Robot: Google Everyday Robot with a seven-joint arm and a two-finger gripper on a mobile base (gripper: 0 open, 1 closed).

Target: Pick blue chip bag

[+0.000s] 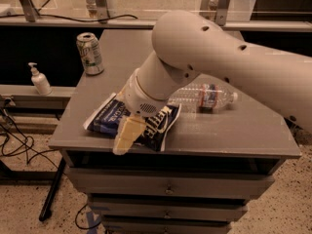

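Note:
The blue chip bag [109,117] lies flat near the front left of the grey cabinet top [253,130]. It is dark navy with white lettering and white edges. My arm reaches in from the right and covers the bag's middle. My gripper [124,138] points down over the bag's front part, close to the cabinet's front edge. One pale finger [126,134] shows in front of the bag.
A clear plastic bottle [207,96] lies on its side right of the bag. A green-and-silver can [90,52] stands at the back left. A white pump bottle [39,79] stands on a lower ledge to the left. Cables lie on the floor at left.

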